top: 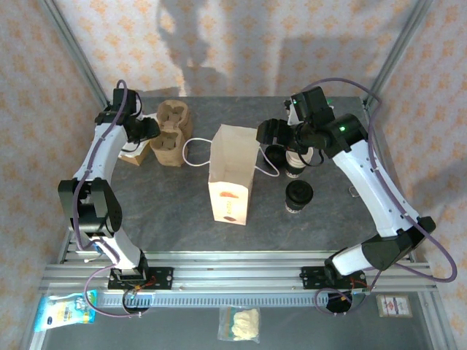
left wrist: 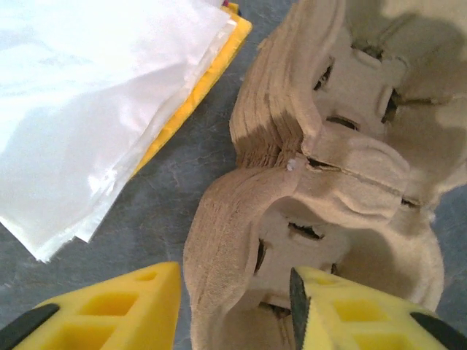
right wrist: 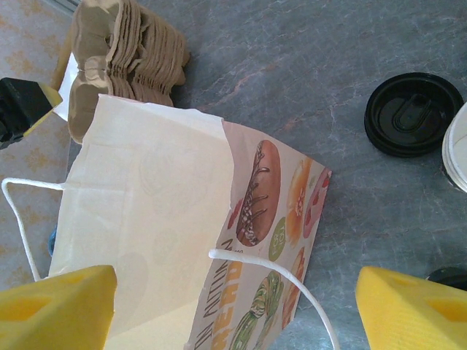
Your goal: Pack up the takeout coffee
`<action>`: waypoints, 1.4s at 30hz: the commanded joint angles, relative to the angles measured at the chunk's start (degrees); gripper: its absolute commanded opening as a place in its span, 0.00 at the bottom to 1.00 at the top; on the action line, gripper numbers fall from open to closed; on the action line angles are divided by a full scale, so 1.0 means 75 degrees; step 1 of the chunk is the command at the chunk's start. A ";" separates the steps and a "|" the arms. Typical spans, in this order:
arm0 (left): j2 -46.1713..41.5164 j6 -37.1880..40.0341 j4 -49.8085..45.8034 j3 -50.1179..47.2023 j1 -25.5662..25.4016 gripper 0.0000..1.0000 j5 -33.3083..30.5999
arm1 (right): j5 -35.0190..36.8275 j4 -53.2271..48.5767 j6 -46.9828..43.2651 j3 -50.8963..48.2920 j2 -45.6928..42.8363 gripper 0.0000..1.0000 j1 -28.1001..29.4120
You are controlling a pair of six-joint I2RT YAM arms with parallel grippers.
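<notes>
The takeout coffee [top: 299,197], a cup under a round black lid, stands right of the paper bag [top: 232,175]. From above its lid [right wrist: 412,113] lies beyond the bag's printed side. My right gripper [top: 265,136] hovers open over the bag's right rim. Its yellow fingers straddle the bag [right wrist: 146,211] and its white string handle [right wrist: 292,292], gripping nothing, so the right gripper [right wrist: 235,295] is empty. My left gripper [top: 146,130] is open at the stack of pulp cup carriers [top: 171,133]. Both fingers of the left gripper [left wrist: 233,292] are still outside the top carrier [left wrist: 343,146].
A stack of white paper cups [top: 295,166] stands under the right arm, and its rim [right wrist: 456,146] shows beside the lid. A dark round object [top: 276,153] sits by it. White sheets over a yellow one [left wrist: 95,109] lie left of the carriers. Metal frame posts flank the table.
</notes>
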 commanded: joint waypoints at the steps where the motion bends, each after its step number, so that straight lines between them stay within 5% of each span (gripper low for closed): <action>1: -0.0094 0.0346 -0.0185 0.0301 0.0038 0.51 -0.0278 | 0.0060 -0.0125 0.0080 -0.0071 -0.0170 0.85 0.0057; 10: 0.0497 0.0593 0.0256 0.0134 0.0039 0.35 0.0516 | 0.0083 -0.0286 0.0021 0.0022 -0.0056 0.85 0.0069; 22: 0.0551 0.0513 0.0474 0.0090 0.0040 0.28 0.0536 | 0.0083 -0.0238 0.0149 0.0149 0.0112 0.85 0.0197; 38: 0.0323 0.0284 0.0625 -0.0163 0.0041 0.00 0.0699 | 0.0211 -0.0298 0.0200 0.0280 0.0162 0.85 0.0325; 42: 0.0203 0.0154 0.0748 -0.0242 0.0045 0.00 0.0882 | 0.0224 -0.0288 0.0242 0.0292 0.0168 0.85 0.0368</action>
